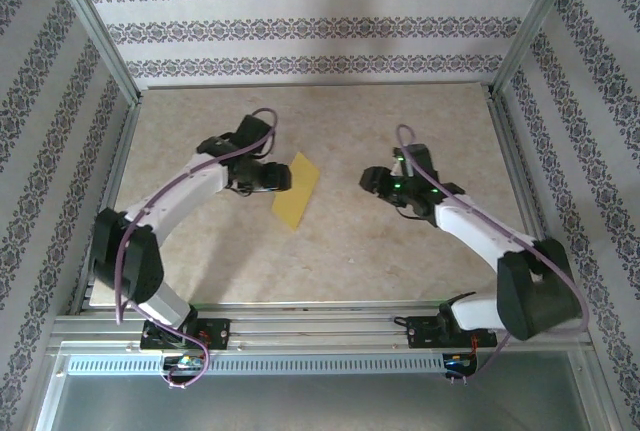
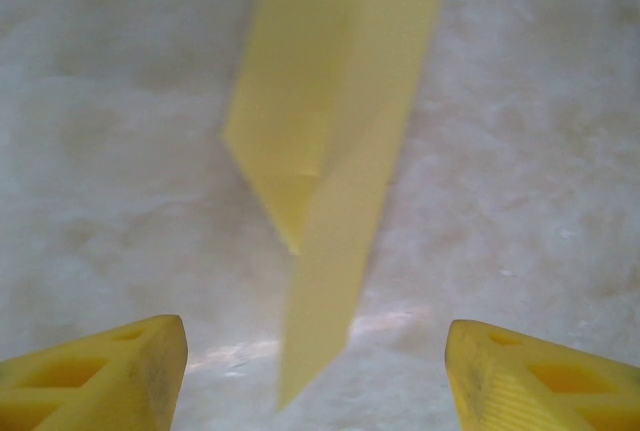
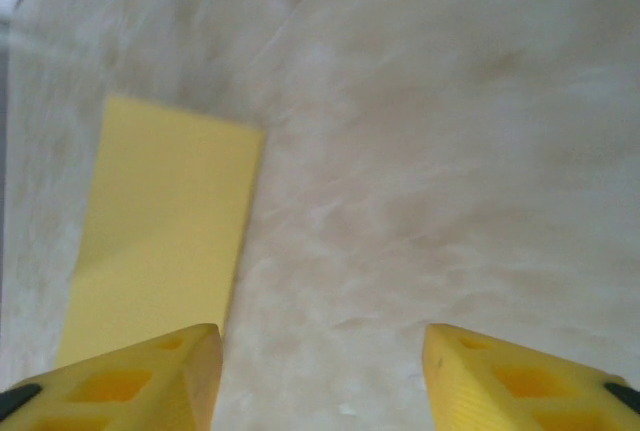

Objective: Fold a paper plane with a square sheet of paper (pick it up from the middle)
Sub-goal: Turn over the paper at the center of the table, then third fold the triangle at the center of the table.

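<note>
One thin yellow sheet of paper point(image 1: 296, 189), folded into a long smooth shape with sharp corners, lay on the pale, cloudy, stone-look surface point(image 1: 330, 261). The two pincers had blocky yellow plastic fingers point(image 2: 130, 376). The left pincer point(image 1: 284, 179) was just beside the sheet, spread wide and pinching nothing. The right pincer point(image 1: 367, 180) was farther from the sheet, also spread and empty.

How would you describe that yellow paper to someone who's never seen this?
On the beige marbled table, just right of the left gripper, lies the folded paper. It is flat, thin and bright yellow, unlike the dark gripper beside it.
</note>
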Available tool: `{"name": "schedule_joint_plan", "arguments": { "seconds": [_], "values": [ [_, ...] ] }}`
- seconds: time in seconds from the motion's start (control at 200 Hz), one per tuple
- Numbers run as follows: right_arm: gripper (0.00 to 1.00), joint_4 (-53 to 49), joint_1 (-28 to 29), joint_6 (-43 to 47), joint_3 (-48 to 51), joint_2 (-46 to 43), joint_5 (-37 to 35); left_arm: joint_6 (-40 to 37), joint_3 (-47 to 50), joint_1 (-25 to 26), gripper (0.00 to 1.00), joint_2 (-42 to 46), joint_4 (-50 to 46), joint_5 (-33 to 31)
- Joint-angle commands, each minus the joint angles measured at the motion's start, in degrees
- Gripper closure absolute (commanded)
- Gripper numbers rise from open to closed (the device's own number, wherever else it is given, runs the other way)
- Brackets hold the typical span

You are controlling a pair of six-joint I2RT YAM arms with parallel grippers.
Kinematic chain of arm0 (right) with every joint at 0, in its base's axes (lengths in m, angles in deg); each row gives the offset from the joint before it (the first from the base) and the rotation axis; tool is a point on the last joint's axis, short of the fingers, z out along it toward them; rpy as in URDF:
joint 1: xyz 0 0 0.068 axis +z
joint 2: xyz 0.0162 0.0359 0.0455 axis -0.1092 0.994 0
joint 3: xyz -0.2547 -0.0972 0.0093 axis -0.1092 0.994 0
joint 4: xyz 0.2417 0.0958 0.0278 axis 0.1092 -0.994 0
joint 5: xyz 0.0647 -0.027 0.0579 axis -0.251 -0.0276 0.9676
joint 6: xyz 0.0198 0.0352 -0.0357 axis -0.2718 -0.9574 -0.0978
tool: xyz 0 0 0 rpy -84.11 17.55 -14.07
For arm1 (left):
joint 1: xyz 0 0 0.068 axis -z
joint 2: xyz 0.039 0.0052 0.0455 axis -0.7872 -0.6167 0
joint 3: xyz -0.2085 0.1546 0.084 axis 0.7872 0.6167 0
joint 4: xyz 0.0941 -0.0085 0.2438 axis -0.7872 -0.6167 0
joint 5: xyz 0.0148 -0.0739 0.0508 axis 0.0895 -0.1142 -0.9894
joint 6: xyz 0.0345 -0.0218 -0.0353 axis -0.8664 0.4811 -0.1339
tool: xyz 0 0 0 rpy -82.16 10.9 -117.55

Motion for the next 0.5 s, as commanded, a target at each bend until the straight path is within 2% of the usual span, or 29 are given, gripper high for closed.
{"name": "schedule_joint_plan", "arguments": {
  "seconds": [0.0,0.115,0.26,0.495],
  "values": [
    [0.49,4.20,6.57,-0.86,-4.73,5.98,2.79,3.81,7.61,-3.70,0.31,5.64,6.66,1.87],
    [0.59,6.45,11.81,-2.40,-8.68,12.93,4.17,7.91,15.76,-10.19,0.40,10.40,11.99,5.06],
    [0.69,8.11,15.24,-4.05,-13.79,21.31,8.05,12.46,23.18,-16.57,0.50,11.68,18.73,11.82],
    [0.77,8.73,18.17,-6.19,-22.11,32.89,12.15,13.10,25.66,-18.65,0.51,11.64,21.09,13.25]
  ]
}}
